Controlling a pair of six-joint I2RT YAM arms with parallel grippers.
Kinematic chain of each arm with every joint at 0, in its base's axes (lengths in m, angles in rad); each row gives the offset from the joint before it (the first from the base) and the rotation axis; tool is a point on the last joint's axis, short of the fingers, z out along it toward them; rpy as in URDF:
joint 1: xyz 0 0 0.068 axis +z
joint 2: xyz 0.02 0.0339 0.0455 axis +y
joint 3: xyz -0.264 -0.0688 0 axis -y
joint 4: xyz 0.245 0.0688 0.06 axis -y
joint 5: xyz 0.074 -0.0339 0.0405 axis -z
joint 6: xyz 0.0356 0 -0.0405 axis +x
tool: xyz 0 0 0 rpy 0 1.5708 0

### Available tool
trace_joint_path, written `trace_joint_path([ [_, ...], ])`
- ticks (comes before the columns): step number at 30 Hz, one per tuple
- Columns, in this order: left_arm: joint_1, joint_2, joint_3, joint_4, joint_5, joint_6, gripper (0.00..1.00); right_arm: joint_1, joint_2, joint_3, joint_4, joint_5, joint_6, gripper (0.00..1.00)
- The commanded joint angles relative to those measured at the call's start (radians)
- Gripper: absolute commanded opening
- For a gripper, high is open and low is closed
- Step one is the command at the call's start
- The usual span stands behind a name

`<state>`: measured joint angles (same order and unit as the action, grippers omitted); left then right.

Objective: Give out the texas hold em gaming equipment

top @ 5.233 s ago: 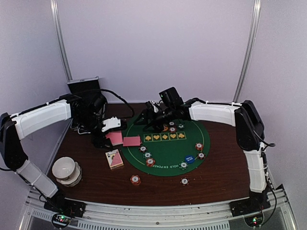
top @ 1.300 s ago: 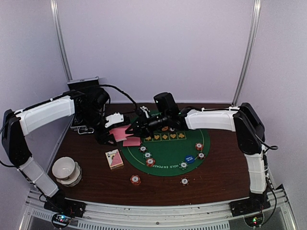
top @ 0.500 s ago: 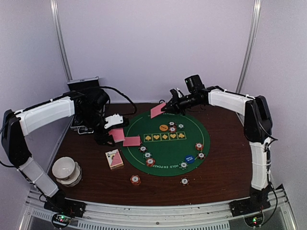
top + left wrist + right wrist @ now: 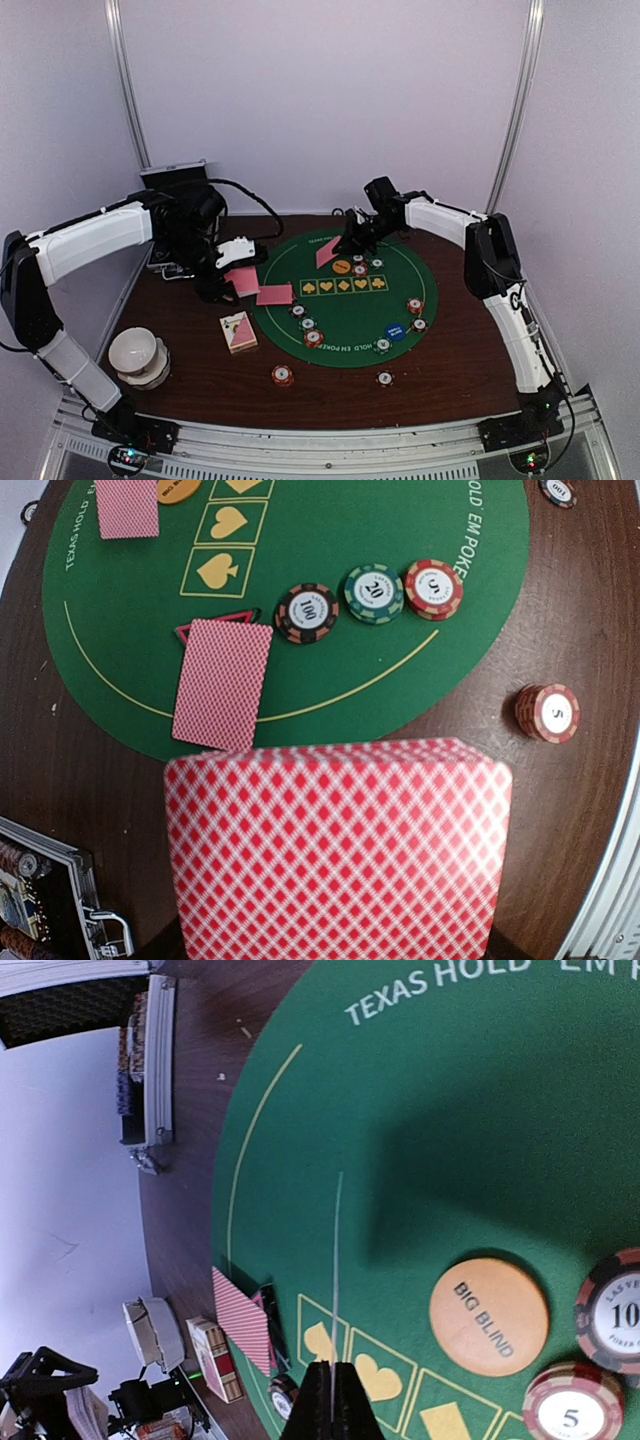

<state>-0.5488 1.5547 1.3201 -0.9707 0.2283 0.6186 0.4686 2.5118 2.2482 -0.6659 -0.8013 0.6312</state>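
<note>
Right gripper (image 4: 332, 1392): jaws pressed together on one pink-backed card (image 4: 328, 252). In the wrist view the card shows edge-on as a thin line. It hangs above the far-left part of the green Texas Hold'em mat (image 4: 450, 1110), casting a shadow on the felt.

Just right of the fingertips, the orange Big Blind disc (image 4: 489, 1316) lies flat on the mat. A red 5 chip (image 4: 572, 1405) lies close beside the disc.

Left gripper (image 4: 225, 283): clamped on the deck (image 4: 338, 850) of pink-backed cards, patterned backs toward the wrist camera. It is held over the wooden counter (image 4: 90, 790), beside the mat's left rim.

Directly ahead of the deck, a face-down card (image 4: 222, 684) lies at the mat's edge. Beyond that is a row of three chips: black 100 chip (image 4: 307, 612), green 20 chip (image 4: 373, 592), red chip stack (image 4: 433, 588). To the right of this gripper, off the felt, a second red stack (image 4: 547, 712) sits on bare wood.
</note>
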Motion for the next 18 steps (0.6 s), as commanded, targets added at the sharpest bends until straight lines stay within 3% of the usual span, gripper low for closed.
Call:
trace_joint_path([
  [1, 0.007, -0.040, -0.004, 0.004, 0.037, 0.009, 0.00, -0.008, 0.044, 0.081, -0.031, 0.056, -0.021, 0.00],
  [5, 0.007, -0.040, -0.005, 0.004, 0.042, 0.008, 0.00, -0.014, 0.079, 0.131, -0.060, 0.090, -0.039, 0.02],
  [9, 0.007, -0.036, -0.007, 0.003, 0.048, 0.008, 0.00, -0.023, 0.085, 0.143, -0.063, 0.123, -0.050, 0.12],
  [15, 0.007, -0.033, 0.001, -0.001, 0.053, 0.007, 0.00, -0.030, 0.056, 0.157, -0.089, 0.193, -0.093, 0.43],
  [18, 0.006, -0.032, 0.004, -0.003, 0.055, 0.007, 0.00, -0.030, 0.011, 0.154, -0.105, 0.233, -0.122, 0.53],
])
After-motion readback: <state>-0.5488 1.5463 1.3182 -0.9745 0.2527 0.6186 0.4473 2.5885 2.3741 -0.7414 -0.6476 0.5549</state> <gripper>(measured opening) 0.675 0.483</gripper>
